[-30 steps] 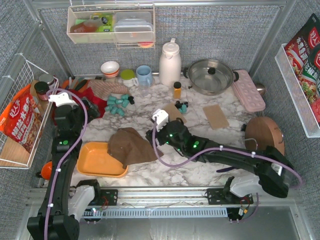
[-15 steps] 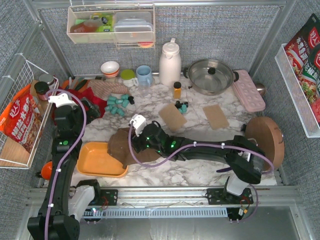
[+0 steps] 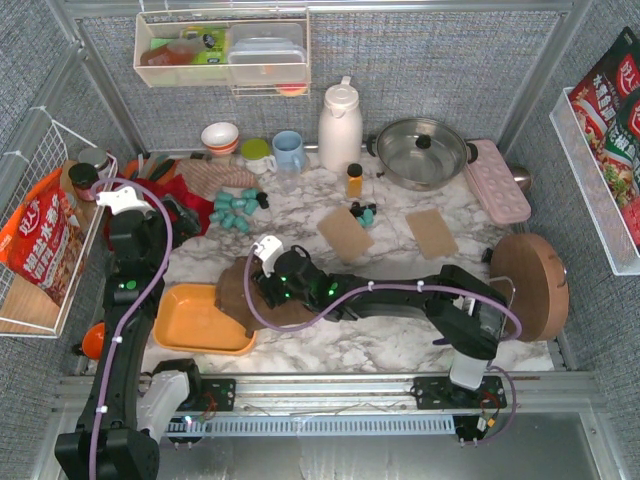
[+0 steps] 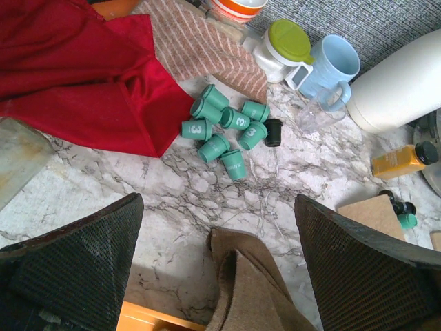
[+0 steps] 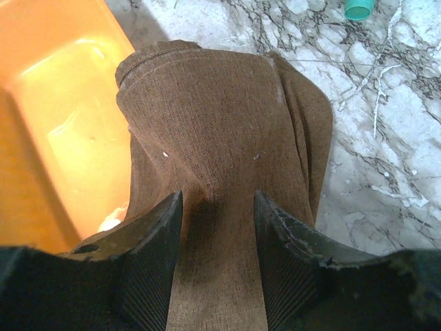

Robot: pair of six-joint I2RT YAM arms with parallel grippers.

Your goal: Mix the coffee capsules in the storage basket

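We judge the task barely begun. On the counter, the storage basket sits at the near left. Its visible floor is bare, and a brown cloth overlaps its right end. Our right pincer is closing on a raised fold of that cloth, so clearing it looks like the step in hand. Our left pincer hangs spread wide and empty. The coffee capsules lie clustered on the counter beside a red cloth, well apart from the basket, with a few near the amber bottle. Gathering and mixing are all left.
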